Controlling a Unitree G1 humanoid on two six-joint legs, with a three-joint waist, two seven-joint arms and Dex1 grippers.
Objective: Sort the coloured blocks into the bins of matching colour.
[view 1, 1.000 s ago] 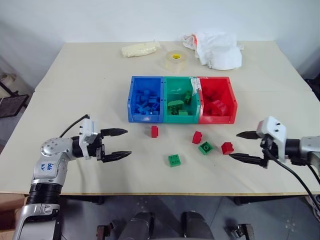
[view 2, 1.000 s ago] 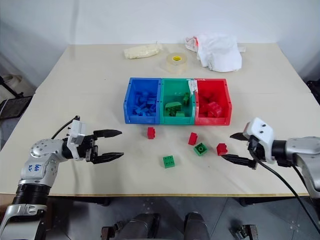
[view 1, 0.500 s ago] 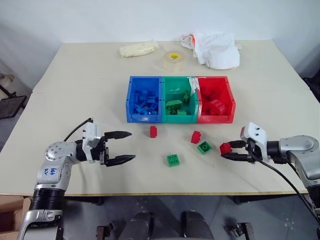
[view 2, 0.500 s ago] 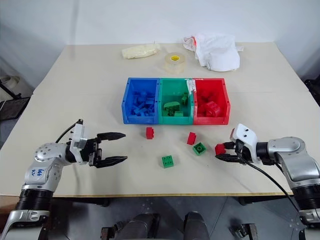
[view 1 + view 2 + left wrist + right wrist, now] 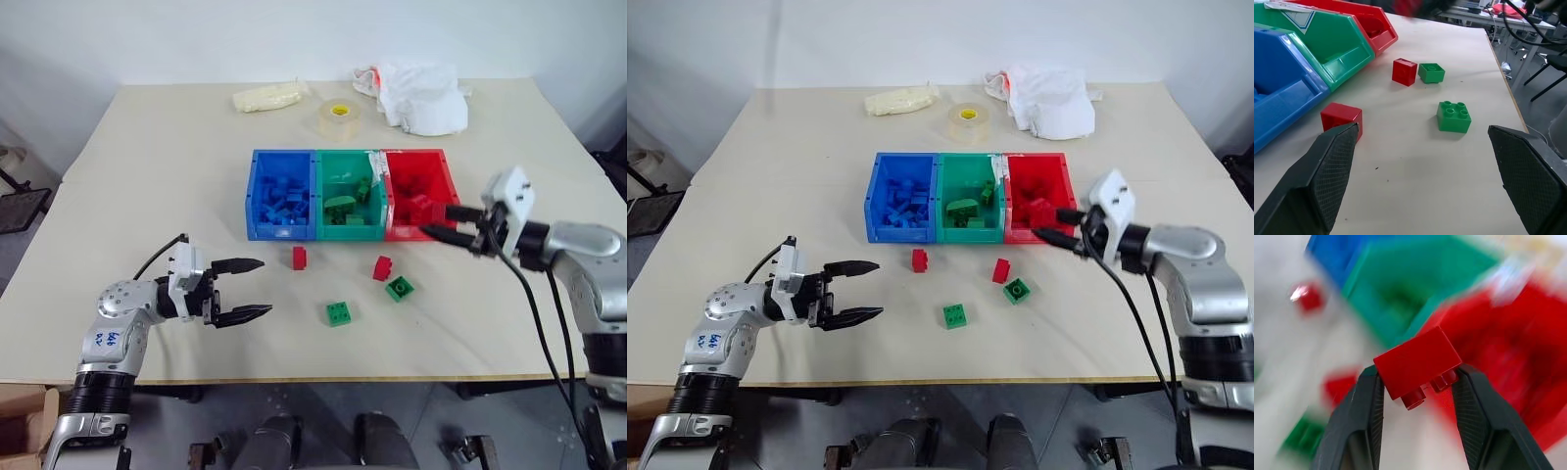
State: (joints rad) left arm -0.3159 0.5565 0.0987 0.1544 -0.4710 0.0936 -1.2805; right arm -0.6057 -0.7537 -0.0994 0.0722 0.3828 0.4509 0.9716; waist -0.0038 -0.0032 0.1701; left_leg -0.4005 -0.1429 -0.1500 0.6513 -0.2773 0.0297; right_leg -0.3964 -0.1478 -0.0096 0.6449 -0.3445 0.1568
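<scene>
Red block: smooth studded plastic, clamped between right tool pads, beside red bin.
Left tool: spread wide, empty.

Two head views look down across the table; wrist views sit close, sharing the bins.

blue bin, green bin, red bin, black-fingered tools.

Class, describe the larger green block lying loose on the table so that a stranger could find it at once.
Start at the row of three joined bins mid-table and come toward the near edge. Four loose blocks lie there; this green block is the nearest to that edge. It lies alone showing four studs, while the other green block is smaller and sits beside a red block.
</scene>
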